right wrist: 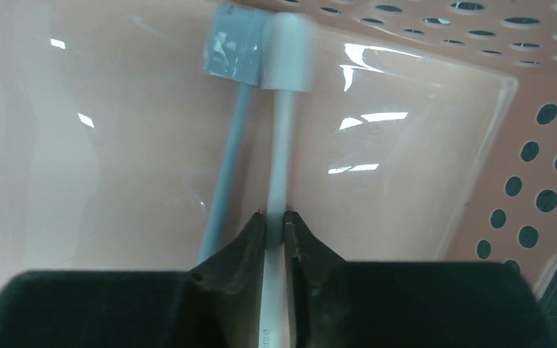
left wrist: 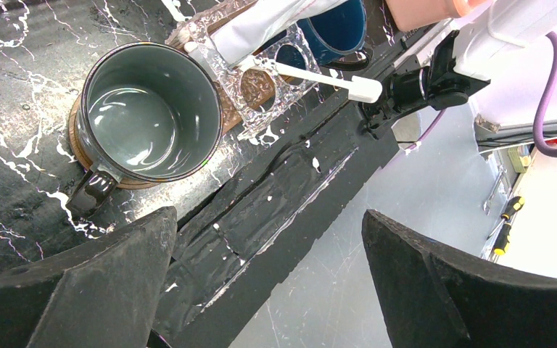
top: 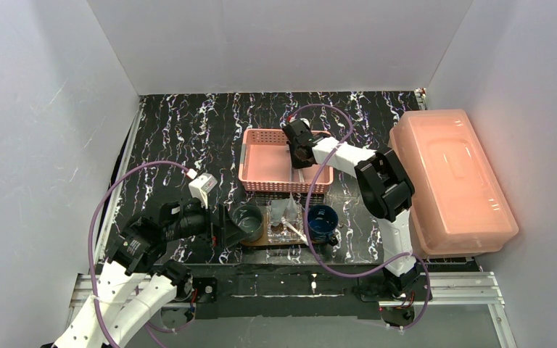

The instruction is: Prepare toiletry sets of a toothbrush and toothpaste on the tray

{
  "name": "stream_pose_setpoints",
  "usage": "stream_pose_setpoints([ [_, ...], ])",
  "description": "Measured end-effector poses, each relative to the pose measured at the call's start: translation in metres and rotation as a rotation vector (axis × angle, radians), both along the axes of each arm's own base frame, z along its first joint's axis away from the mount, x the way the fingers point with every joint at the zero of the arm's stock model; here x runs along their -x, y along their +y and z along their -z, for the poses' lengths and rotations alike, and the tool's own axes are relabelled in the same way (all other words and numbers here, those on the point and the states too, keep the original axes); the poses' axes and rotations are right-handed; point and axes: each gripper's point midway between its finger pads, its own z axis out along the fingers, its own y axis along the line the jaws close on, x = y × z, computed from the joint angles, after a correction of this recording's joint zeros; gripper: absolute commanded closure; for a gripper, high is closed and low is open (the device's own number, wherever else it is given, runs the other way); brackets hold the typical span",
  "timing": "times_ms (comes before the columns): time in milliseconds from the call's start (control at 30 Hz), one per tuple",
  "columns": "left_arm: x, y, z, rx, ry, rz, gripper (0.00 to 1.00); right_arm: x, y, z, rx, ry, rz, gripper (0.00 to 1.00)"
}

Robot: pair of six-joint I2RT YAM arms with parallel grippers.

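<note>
The right hand pinches a slim white toothbrush inside the pink basket, its long axis pointing straight ahead, head farthest; the left hand gapes open.

"The pink perforated plastic basket, is it glossy?"

"Glossy, with bright glare across its smooth floor. The slim white plastic toothbrush looks matt beside it. In front of the basket, the round grey mug has a shiny inside."

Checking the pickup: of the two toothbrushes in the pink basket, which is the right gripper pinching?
The white toothbrush, pinched by the right gripper; the grey toothbrush lies beside it, ungripped.
</note>
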Motion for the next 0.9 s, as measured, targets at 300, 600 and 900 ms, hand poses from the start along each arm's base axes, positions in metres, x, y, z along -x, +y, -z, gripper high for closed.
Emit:
stream_pose_setpoints([
  [300, 0.0, 0.0, 0.0, 0.0, 0.0, 0.0, 0.01, 0.0, 0.0, 0.0, -0.008, 0.009, -0.009, 0.99],
  [600, 0.0, 0.0, 0.0, 0.0, 0.0, 0.0, 0.01, 0.002, -0.001, -0.014, -0.018, -0.002, -0.022, 0.99],
  [900, 0.0, 0.0, 0.0, 0.0, 0.0, -0.001, 0.01, 0.004, -0.004, -0.1, -0.106, -0.159, -0.058, 0.99],
])
